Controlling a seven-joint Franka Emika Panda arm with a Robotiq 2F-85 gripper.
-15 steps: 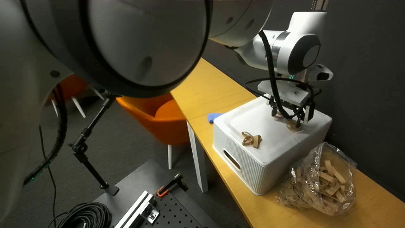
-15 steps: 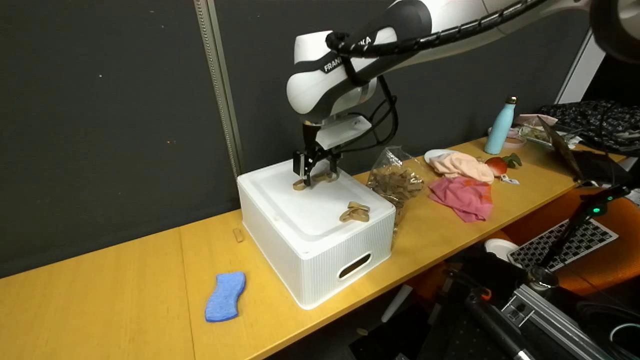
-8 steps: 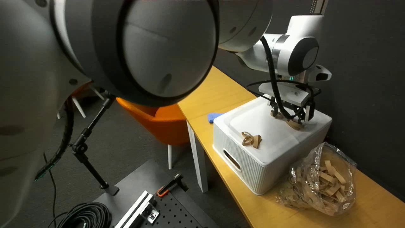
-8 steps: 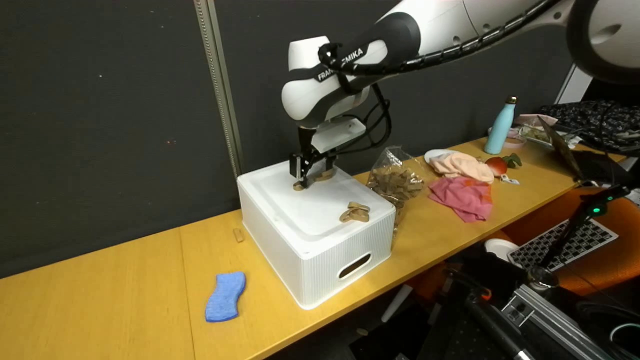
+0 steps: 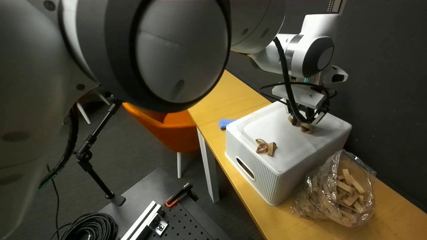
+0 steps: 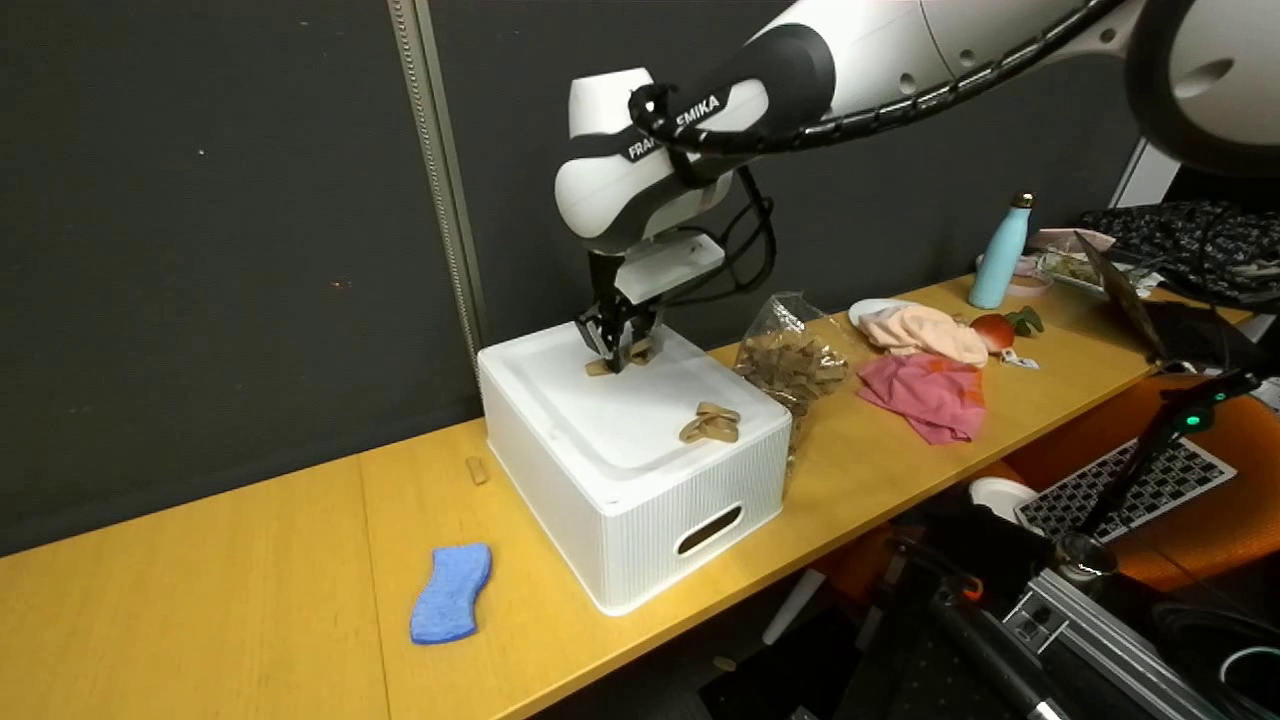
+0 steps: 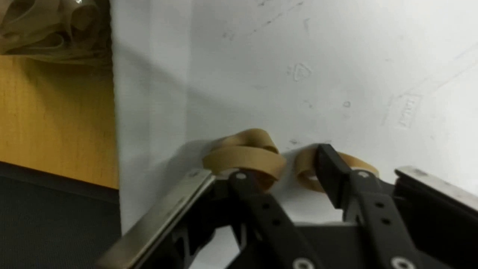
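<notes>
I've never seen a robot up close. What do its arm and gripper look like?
The arm is rounded and white with dark bands. Lettering reading FRAN and EMIKA is partly covered by a thick black cable. Below sits a flat, pale plate. The gripper is mostly black, with slim fingers, round pale screw heads and silvery bars.

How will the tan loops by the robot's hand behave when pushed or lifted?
The tan loops are probably floppy, as they look curled. They are likely light, being thin strips. Pushed, they may slide, since the white box looks smooth on top.
</notes>
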